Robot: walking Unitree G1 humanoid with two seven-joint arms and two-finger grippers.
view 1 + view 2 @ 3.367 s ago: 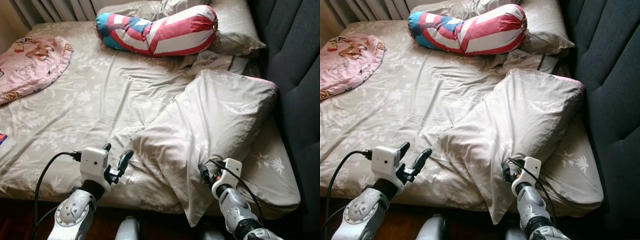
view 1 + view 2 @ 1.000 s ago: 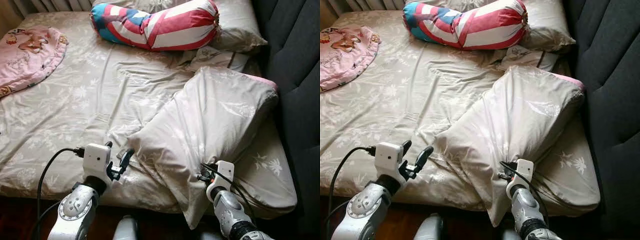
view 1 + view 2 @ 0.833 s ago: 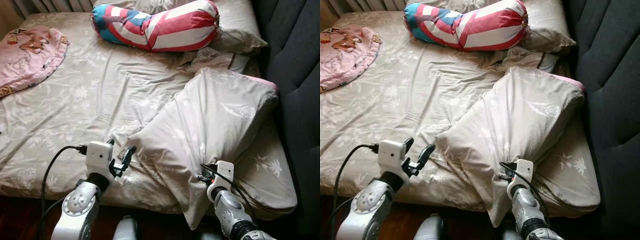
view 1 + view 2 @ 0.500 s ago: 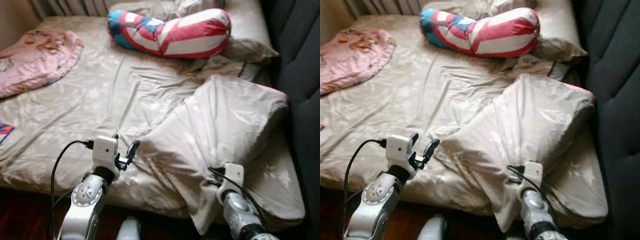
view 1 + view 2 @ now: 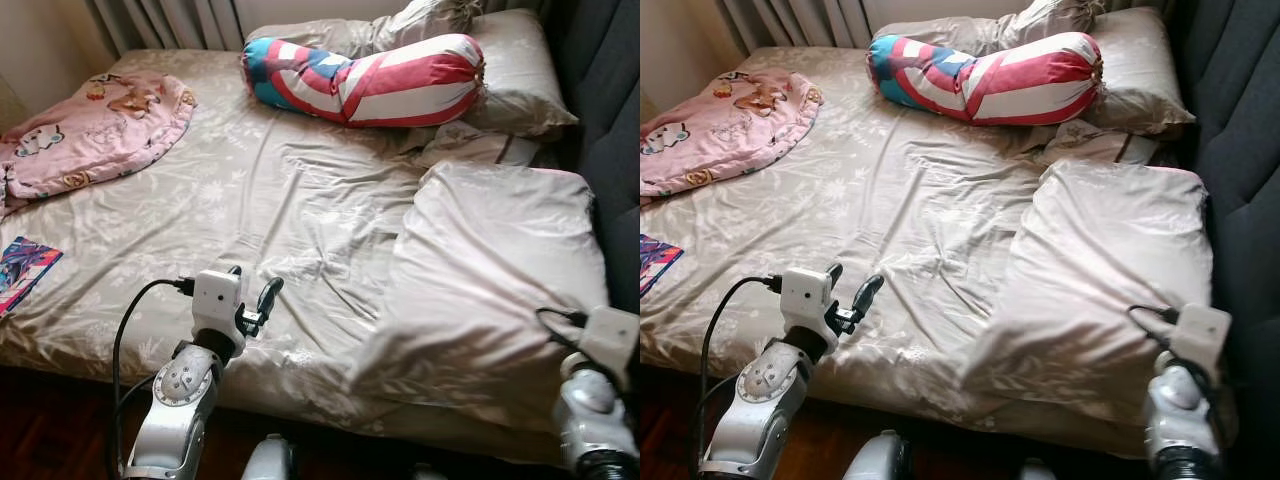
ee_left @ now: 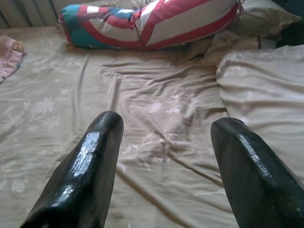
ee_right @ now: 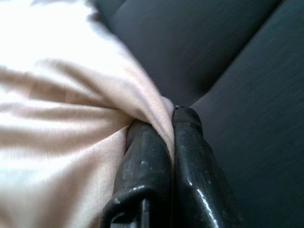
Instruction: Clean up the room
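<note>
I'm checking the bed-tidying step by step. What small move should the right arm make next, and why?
Probably drag the pillow a little further toward the headboard, then release. The right gripper is shut on a pinch of its cover, and the pillow lies askew beside the headboard; the left gripper hovers open.

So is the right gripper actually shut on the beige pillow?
Shut on it. The right gripper has its black fingers pressed together with a fold of the beige pillow pinched between them.

A fold of the beige pillowcase (image 7: 95,123) is pinched by the right gripper (image 7: 172,118), with the dark headboard (image 7: 228,61) seen behind.
</note>
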